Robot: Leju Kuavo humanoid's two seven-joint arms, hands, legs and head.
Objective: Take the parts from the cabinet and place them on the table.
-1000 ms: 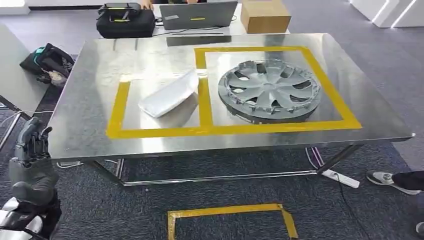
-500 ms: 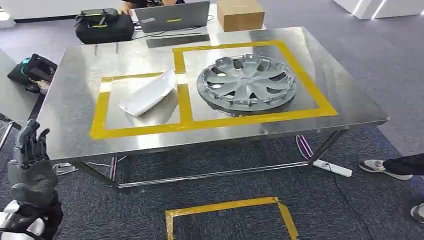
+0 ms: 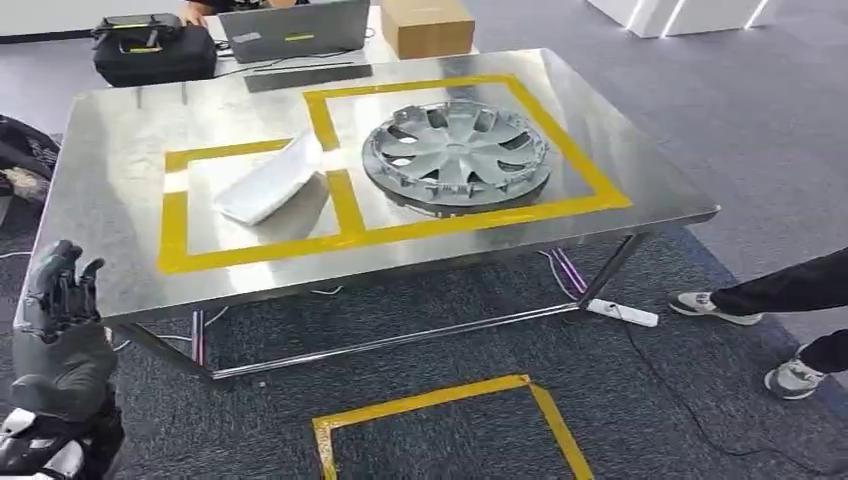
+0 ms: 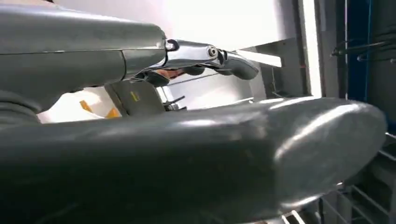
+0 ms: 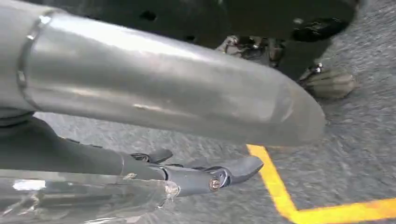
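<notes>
Carpet slides across the head view as the camera swings right between the earlier pictures and now, so the table (image 3: 120, 270) and everything on it sit further left and higher than a second ago; the things themselves have not moved on it. That reads as the robot turning away from the table, probably toward the cabinet for another part. At the far left the left hand (image 3: 60, 330) is raised beside the table edge, fingers spread and holding nothing. On the table, yellow tape marks two boxes: the left box holds a white cover (image 3: 268, 180), lying tilted across its tape border, and the right box holds a grey hubcap (image 3: 455, 152) lying flat inside its lines. Both parts look already delivered. Further right, a person's shoes (image 3: 712, 305) stand on the carpet. The right hand (image 5: 196, 175) hangs over the floor, fingers extended and nothing held.
</notes>
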